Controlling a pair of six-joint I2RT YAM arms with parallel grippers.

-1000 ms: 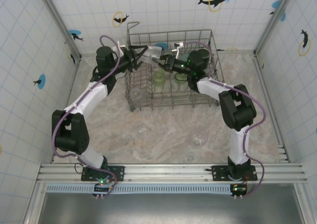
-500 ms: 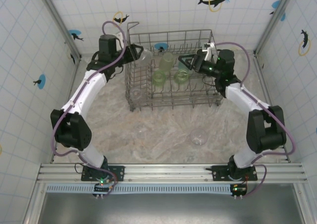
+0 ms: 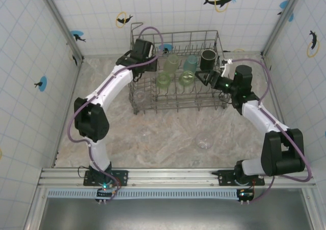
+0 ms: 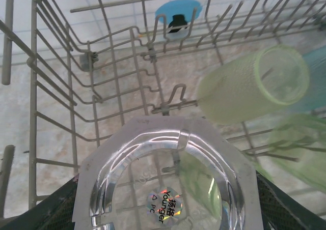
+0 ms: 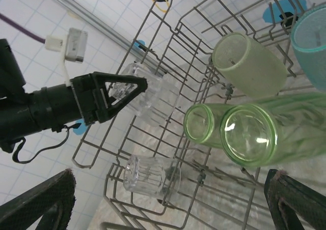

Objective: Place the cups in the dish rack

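The dish rack (image 3: 220, 98) stands at the back of the table. Inside it lie light green cups (image 3: 164, 80), a teal cup (image 3: 190, 63), a black mug (image 3: 208, 59) and a clear glass (image 3: 140, 95). My left gripper (image 3: 147, 58) is shut on another clear glass (image 4: 163, 184) above the rack's back left corner, with the glass's base facing the wrist camera. From the right wrist view that held glass (image 5: 147, 95) sticks out from the left gripper (image 5: 114, 95). My right gripper (image 3: 202, 78) stands open and holds nothing over the rack's right side.
Two clear glasses stand on the table in front of the rack, one (image 3: 204, 141) toward the right and one (image 3: 145, 135) toward the left. Tiled walls close in the back and both sides. Upright tines (image 4: 175, 95) rise under the held glass.
The right gripper has opened and drawn back from the rack's middle to its right side. The left arm has swung round, carrying the clear glass over the rack's back left corner.
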